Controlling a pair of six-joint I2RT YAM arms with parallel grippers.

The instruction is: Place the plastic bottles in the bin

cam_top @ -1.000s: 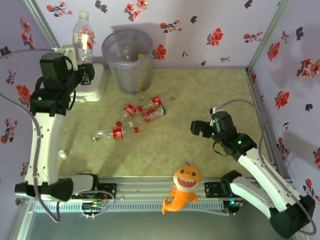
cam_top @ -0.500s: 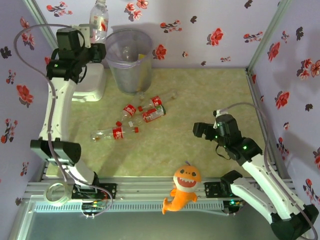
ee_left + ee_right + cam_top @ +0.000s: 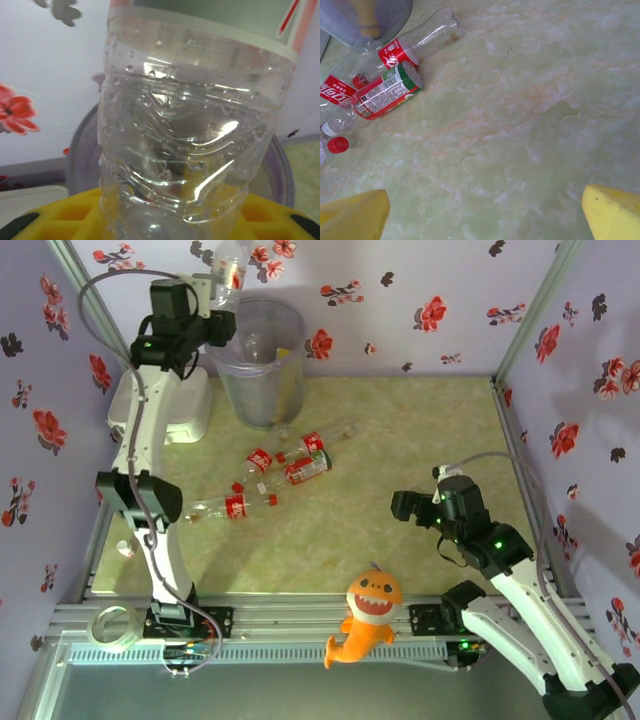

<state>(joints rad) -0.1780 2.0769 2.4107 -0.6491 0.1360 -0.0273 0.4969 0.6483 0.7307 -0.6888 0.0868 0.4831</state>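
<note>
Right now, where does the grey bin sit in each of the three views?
Top external: bin at back left, held bottle just above its rim.
Left wrist: bin shows grey behind the held bottle, on both sides.
Right wrist: bin in the top-left corner.
Shared landmark: the green table beside it.

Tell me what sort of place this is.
Probably a staged robot test cell, not a real room: floral-print wall panels in an aluminium frame, the left arm and right arm bolted to a rail, and props like plastic bottles, a bin and a plush shark.
</note>
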